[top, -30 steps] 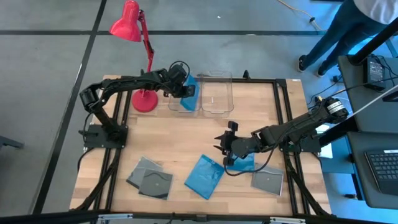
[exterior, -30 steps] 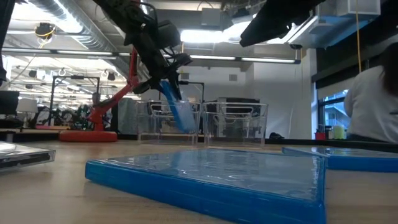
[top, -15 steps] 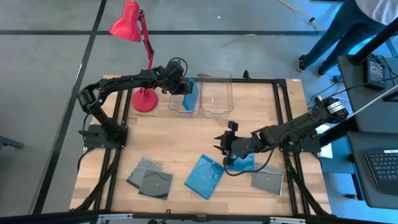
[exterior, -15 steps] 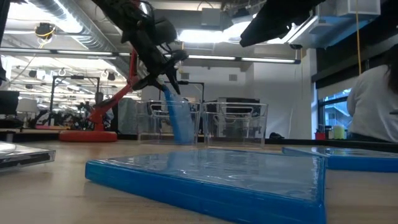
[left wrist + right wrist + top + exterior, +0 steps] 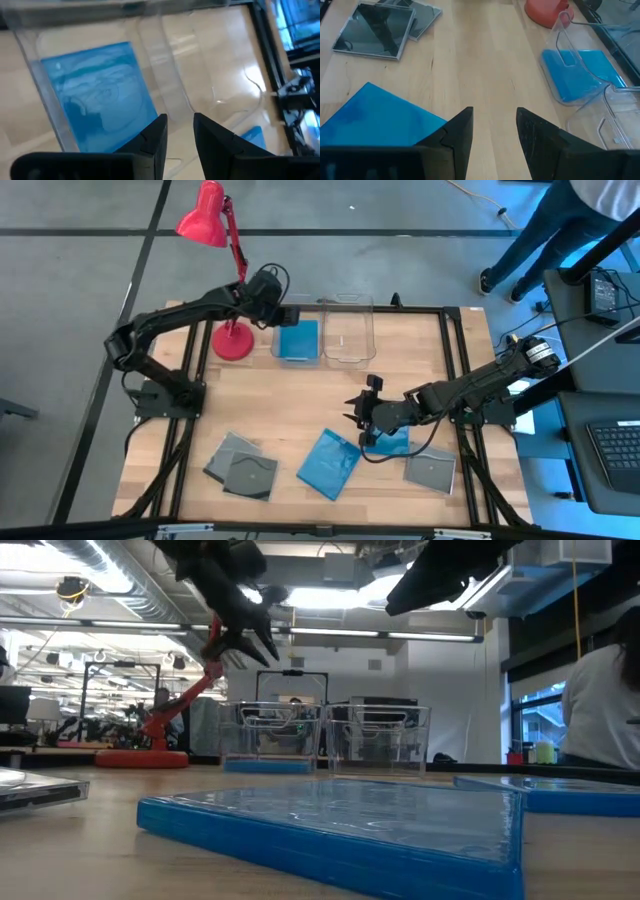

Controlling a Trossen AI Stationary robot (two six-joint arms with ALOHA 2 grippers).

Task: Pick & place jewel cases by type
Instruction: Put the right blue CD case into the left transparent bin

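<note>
Light, stiff, slick, likely brittle: blue case point(image 5: 298, 340) flat in left bin point(image 5: 297, 358), blue point(image 5: 329, 463) and grey cases point(image 5: 241, 468) loose on table point(image 5: 300, 410), best pinched across thin edges; left gripper point(image 5: 175, 131) and right gripper point(image 5: 492, 125) both apart, empty.

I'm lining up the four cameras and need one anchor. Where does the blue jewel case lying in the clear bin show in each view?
High view: blue jewel case lies flat in the left clear bin, beside the red lamp.
Low view: a thin blue strip on that bin's floor, mid-distance.
Left wrist view: large, seen through the bin wall.
Right wrist view: far side, inside the bin.
Shared landmark: the neighbouring empty clear bin.
</note>
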